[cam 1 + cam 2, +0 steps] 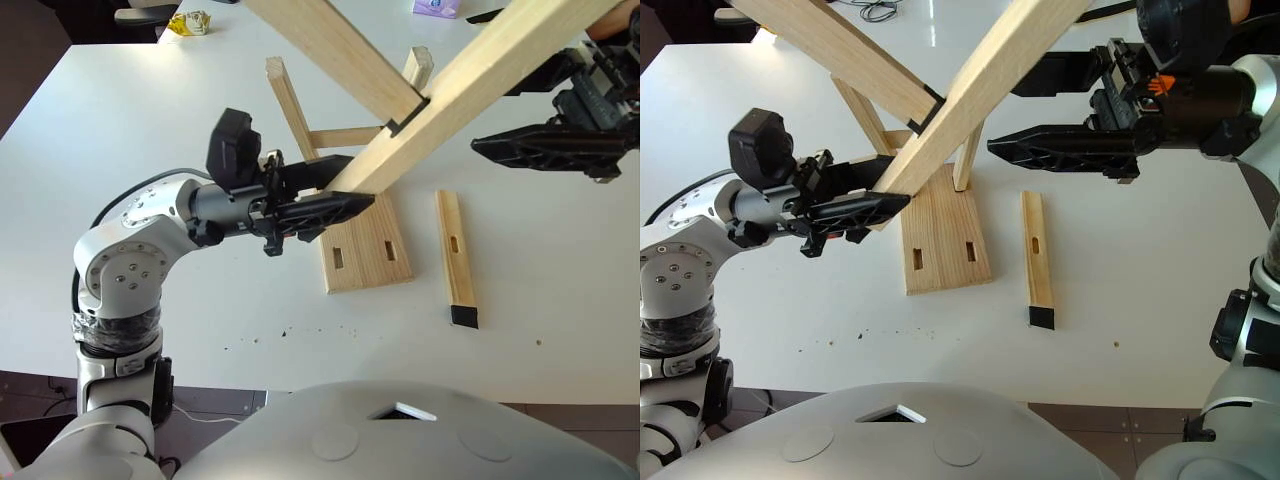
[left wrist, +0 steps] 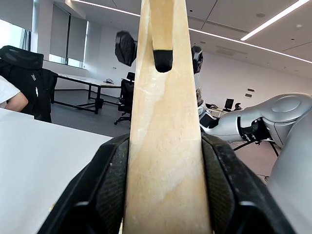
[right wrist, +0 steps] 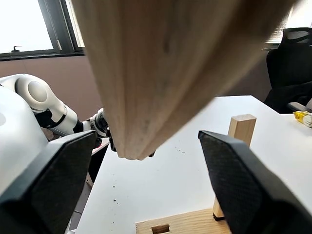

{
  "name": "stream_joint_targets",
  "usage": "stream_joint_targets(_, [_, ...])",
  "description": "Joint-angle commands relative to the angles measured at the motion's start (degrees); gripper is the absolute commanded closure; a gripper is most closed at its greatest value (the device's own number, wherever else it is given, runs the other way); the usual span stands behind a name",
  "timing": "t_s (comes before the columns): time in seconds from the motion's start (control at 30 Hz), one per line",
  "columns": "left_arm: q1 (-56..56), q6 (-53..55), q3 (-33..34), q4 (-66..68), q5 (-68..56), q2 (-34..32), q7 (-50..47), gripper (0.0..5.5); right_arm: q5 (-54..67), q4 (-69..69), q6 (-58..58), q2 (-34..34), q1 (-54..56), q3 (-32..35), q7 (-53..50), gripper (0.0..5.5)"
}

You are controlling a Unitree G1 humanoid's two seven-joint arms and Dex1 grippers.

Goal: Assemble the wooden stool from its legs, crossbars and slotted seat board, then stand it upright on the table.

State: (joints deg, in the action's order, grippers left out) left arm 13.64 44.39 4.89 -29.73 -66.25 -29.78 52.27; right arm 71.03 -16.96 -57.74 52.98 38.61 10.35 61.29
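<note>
My left gripper [image 1: 335, 192] is shut on the lower end of a long wooden leg [image 1: 470, 85], which slants up over the table; in the left wrist view the leg [image 2: 165, 136] is clamped between both pads. A second beam [image 1: 335, 45] joins it at a black bracket. My right gripper [image 1: 1005, 115] is open near the leg's upper part, and the wood [image 3: 165, 63] lies between its spread fingers [image 3: 253, 185] without touching. The slotted seat board [image 1: 365, 255] lies flat, bearing two upright legs [image 1: 290, 105] linked by a crossbar [image 1: 345, 135].
A loose slotted bar [image 1: 456, 260] with a black tip lies on the white table [image 1: 150, 130], to the right of the seat board. A yellow packet [image 1: 190, 22] and a purple box [image 1: 437, 8] sit at the far edge. Open table lies on the left and front.
</note>
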Motion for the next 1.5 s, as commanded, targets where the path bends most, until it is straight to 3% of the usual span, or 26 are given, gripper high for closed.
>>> stream_joint_targets(0.03, [-0.46,-1.27,0.39,-0.74,0.15,-0.15,-0.15,3.48,2.91,0.55,-2.53,-1.08,2.87,0.17,-1.52,1.64])
stream_joint_targets(0.57, [0.28,-3.05,-2.54,-1.61,2.19,1.01,-0.85,3.48,1.66,-1.78,-3.82,-4.9,2.32,-4.39,-3.27,1.64])
stream_joint_targets(0.93, [-0.22,-3.96,-3.54,-2.26,3.84,1.16,-1.47,3.48,2.25,-2.91,-5.39,-4.67,2.31,-4.52,-2.56,3.39])
stream_joint_targets(1.5, [3.85,-5.25,-2.38,1.69,8.03,2.4,-4.11,3.48,-3.23,-5.76,-2.39,-1.93,-3.11,-5.04,-0.74,3.47])
